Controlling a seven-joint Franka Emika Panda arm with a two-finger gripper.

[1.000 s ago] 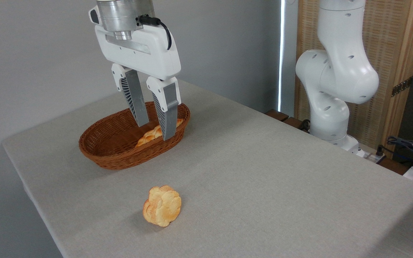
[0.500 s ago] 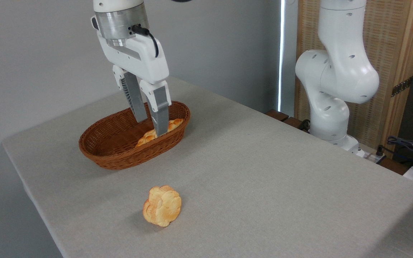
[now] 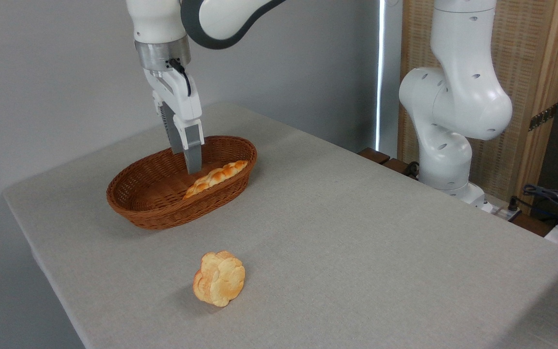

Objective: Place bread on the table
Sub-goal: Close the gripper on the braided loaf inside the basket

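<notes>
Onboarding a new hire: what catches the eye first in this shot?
The white gripper reaching down into the brown wicker basket at left, beside the braided loaf lying inside. Then the round knobbly bun alone on the grey table in front.

Bread [image 3: 215, 177] golden-orange, browner plait ridges. Basket [image 3: 162, 213] reddish-brown woven wicker. Bun [image 3: 219, 278] pale golden, orange edges. Table [image 3: 356, 232] plain light grey-beige cloth. Gripper [image 3: 189, 162] white body, grey fingers [image 3: 193, 150], black cable. Arm [image 3: 453, 97] white, one dark grey band. Wall grey.
</notes>
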